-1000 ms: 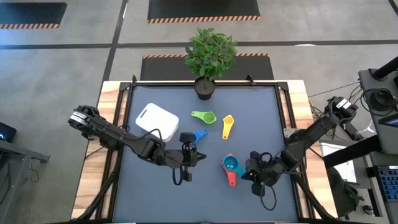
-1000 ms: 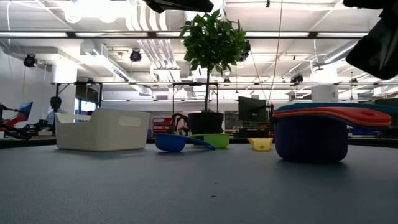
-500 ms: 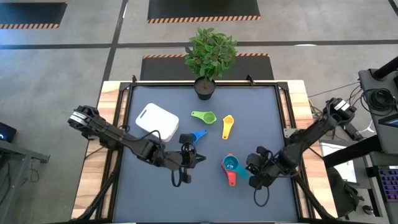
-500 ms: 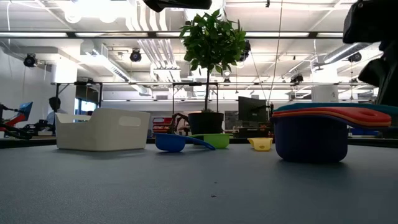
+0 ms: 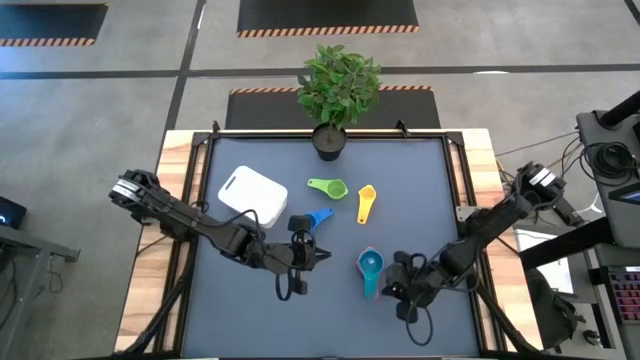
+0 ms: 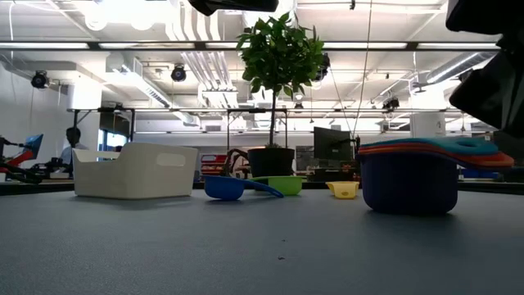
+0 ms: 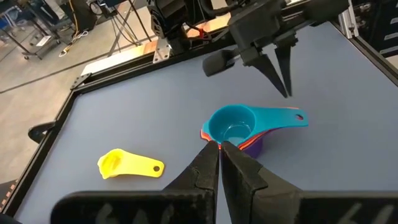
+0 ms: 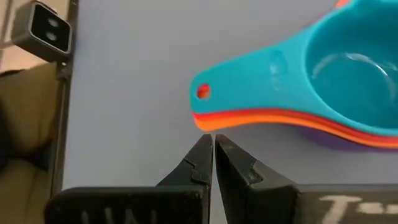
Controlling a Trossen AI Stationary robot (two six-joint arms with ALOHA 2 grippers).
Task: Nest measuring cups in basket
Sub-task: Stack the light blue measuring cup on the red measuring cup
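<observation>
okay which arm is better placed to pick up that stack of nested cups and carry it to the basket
Probably the right. Its shut gripper sits just off the handles of the teal-topped cup stack, while the left gripper, also shut, hangs beside the blue cup, near the white basket.

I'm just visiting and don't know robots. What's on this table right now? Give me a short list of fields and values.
Stacked cups: teal cup on top, orange and purple beneath, on the mat
Loose cups: blue cup, green cup, yellow cup, none in the basket
Basket: white basket, on the mat beside the blue cup
Right hand: fingers shut, at the tips of the stack's handles
Left hand: fingers shut, holding nothing, near the blue cup
Plant: potted, at the table's far edge
</observation>
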